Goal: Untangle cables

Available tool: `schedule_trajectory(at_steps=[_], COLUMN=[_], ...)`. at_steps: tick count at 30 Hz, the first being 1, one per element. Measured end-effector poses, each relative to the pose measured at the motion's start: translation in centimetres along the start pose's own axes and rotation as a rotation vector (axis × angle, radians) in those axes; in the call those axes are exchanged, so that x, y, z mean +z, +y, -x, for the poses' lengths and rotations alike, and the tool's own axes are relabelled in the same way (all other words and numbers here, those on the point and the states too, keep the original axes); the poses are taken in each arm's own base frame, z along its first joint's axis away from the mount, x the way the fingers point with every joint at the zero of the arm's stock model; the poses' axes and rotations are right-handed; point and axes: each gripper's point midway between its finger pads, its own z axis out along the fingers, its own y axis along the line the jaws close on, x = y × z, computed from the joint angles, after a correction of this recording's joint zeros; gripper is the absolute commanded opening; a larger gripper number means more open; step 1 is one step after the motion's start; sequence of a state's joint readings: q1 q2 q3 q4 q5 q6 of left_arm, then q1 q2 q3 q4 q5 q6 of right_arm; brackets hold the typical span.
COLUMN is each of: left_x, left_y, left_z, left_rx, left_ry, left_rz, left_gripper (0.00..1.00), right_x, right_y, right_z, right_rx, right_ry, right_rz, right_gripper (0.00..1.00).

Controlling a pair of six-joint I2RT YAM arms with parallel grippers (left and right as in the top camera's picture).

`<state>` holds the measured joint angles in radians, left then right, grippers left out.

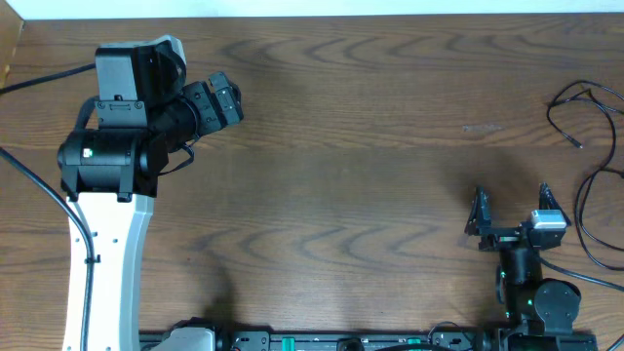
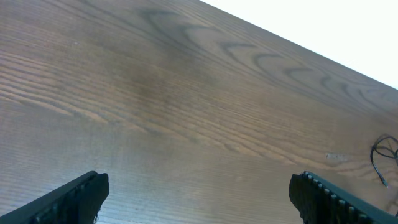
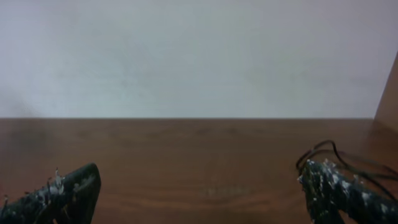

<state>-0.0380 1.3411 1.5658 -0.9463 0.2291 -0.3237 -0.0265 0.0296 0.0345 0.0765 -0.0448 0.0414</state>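
Observation:
A thin black cable (image 1: pixel 582 109) lies in loose loops at the table's far right edge, running out of the overhead view. It also shows small at the right edge of the left wrist view as a black cord (image 2: pixel 382 157), and behind my right finger as a black loop (image 3: pixel 324 151). My left gripper (image 1: pixel 232 97) hangs at the far left, well away from the cable, open with only bare wood between its fingers (image 2: pixel 79 196). My right gripper (image 1: pixel 512 207) stands open near the front right, short of the cable, with nothing between its fingers (image 3: pixel 339 190).
The wooden table (image 1: pixel 341 166) spreads between the two arms. A second thin black wire (image 1: pixel 583 219) curves beside the right arm toward the right edge; I cannot tell whether it belongs to the arm. The left arm's white link (image 1: pixel 102 263) reaches up the left side.

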Motion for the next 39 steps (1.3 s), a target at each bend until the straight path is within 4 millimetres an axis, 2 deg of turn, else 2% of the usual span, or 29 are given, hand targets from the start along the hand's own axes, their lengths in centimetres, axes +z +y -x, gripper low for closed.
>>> schedule_trajectory(at_steps=[2,6,8,32,39], left_x=[0.0,0.0,0.0,0.0,-0.1], left_y=[0.0,0.0,0.0,0.0,1.2], left_z=[0.0,0.0,0.0,-0.1,-1.2], left_rx=[0.0,0.0,0.0,0.002,0.012], left_ry=[0.0,0.0,0.0,0.003,0.044], left_rz=[0.0,0.0,0.0,0.001,0.058], left_gripper=[0.98,0.98,0.98,0.98,0.98], right_x=[0.0,-0.2,-0.3,-0.3,-0.3], right_y=[0.0,-0.2,-0.2,-0.2,-0.2], right_z=[-0.7,-3.7,-4.5,-4.5,-4.5], right_rx=[0.001,0.006,0.008,0.008,0.008], right_ry=[0.021,0.128,0.157,0.154,0.155], right_rz=[-0.002,-0.007,-0.007,-0.007,-0.006], right_gripper=[0.99,0.99,0.99,0.99,0.99])
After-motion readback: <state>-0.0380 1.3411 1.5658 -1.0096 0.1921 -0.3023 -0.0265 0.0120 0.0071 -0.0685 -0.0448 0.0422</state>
